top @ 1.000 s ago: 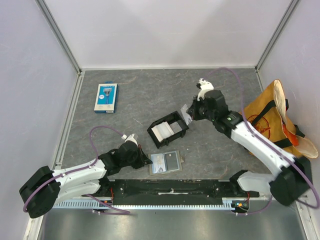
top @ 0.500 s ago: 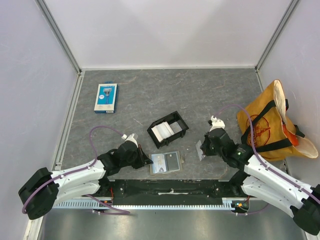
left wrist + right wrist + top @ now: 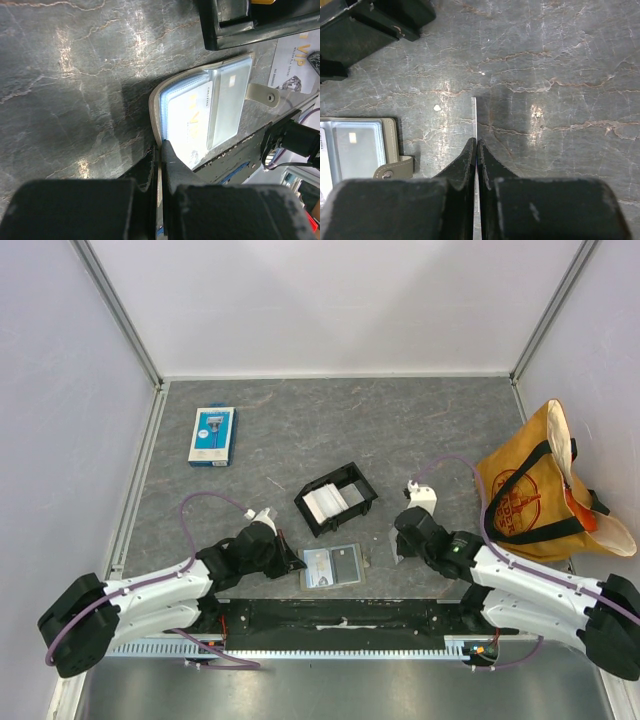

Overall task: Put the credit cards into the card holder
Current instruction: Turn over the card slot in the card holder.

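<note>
The left end effector (image 3: pixel 160 150) is clenched on the left edge of the holder (image 3: pixel 335 565), likely pinning it open at the near edge of the counter (image 3: pixel 300 430). The right end effector (image 3: pixel 475 145) grips a card (image 3: pixel 474 115) edge-on, just right of the holder's tab (image 3: pixel 390 170), ready to slide in leftward. The tray (image 3: pixel 335 498) stands clear on the far side.

A white card (image 3: pixel 292 67) beside the card holder (image 3: pixel 156 100) seems to read "VIP".
</note>
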Robot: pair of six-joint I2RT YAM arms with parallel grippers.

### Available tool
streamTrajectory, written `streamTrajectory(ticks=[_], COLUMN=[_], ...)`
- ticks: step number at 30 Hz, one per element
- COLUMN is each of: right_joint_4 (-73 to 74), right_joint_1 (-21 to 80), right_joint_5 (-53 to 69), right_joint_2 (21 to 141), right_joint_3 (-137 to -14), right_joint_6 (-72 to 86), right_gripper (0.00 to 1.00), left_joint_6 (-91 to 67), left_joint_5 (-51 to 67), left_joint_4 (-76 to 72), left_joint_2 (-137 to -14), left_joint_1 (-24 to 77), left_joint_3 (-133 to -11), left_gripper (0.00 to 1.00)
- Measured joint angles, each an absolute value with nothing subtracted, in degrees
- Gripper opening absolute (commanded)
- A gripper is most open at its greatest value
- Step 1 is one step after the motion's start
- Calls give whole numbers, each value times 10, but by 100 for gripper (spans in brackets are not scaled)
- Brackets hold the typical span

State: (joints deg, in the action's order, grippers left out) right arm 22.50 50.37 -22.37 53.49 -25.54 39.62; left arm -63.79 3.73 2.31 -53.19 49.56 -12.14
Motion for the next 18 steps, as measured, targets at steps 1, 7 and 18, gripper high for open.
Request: streamTrajectory(ticks=[1, 7, 18], right_joint_4=[223, 214, 228], right_joint_1=[507, 519, 520], right_joint_5=[-228, -227, -212], right_joint_2=[538, 553, 537], right_joint_3=[-255, -255, -265], right_joint_6=[397, 402, 406], right_gripper=[10, 16, 0], left_joint_6=[-638, -638, -638], left_joint_5=[38, 46, 47], left_joint_4=[22, 16, 16], left_joint_2=[-533, -536, -532], left_joint_1=[496, 495, 495], left_joint_3=[-121, -121, -121], left_gripper=[2, 2, 2])
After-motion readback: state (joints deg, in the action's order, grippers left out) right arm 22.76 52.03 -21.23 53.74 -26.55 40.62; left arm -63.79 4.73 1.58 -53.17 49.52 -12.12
